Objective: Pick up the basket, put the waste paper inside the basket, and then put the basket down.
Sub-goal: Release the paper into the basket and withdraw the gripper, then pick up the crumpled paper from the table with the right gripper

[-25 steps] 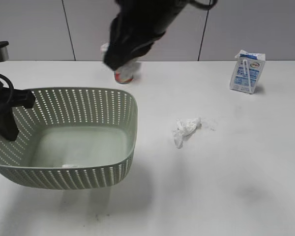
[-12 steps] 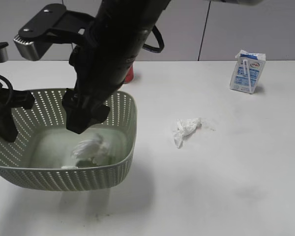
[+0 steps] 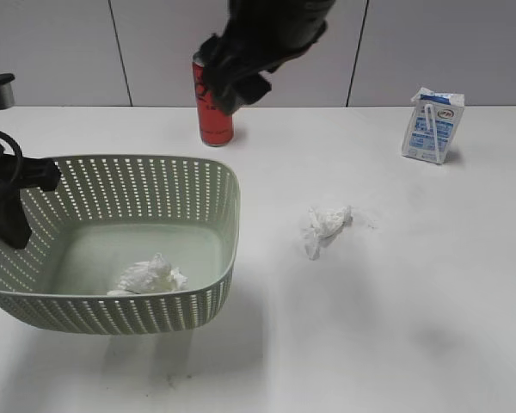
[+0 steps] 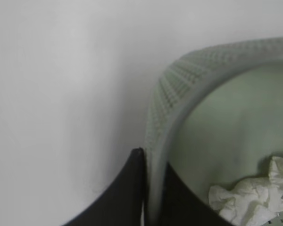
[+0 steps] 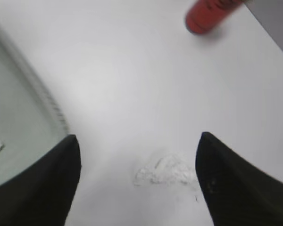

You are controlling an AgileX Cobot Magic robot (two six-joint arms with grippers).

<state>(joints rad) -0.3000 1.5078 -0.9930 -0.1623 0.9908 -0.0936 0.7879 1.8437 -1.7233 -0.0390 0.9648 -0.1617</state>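
Observation:
The sage-green basket (image 3: pixel 129 172) hangs tilted above the table at the left, its left rim pinched by my left gripper (image 3: pixel 17 202), which is shut on the basket wall (image 4: pixel 153 155). A white paper wad (image 3: pixel 148 277) lies inside the basket; it also shows in the left wrist view (image 4: pixel 252 197). Another paper wad (image 3: pixel 327 225) lies on the table right of the basket, and shows in the right wrist view (image 5: pixel 165 170). My right gripper (image 3: pixel 232 82) is raised at the back, open and empty (image 5: pixel 137 141), high over that wad.
A red can (image 3: pixel 215 116) stands at the back behind the basket, partly hidden by the right arm; it also shows in the right wrist view (image 5: pixel 208 14). A blue-and-white milk carton (image 3: pixel 433 126) stands at the back right.
The right arm dropped a paper wad into the basket, then rose and drew back toward the can. The basket and left gripper have stayed put.

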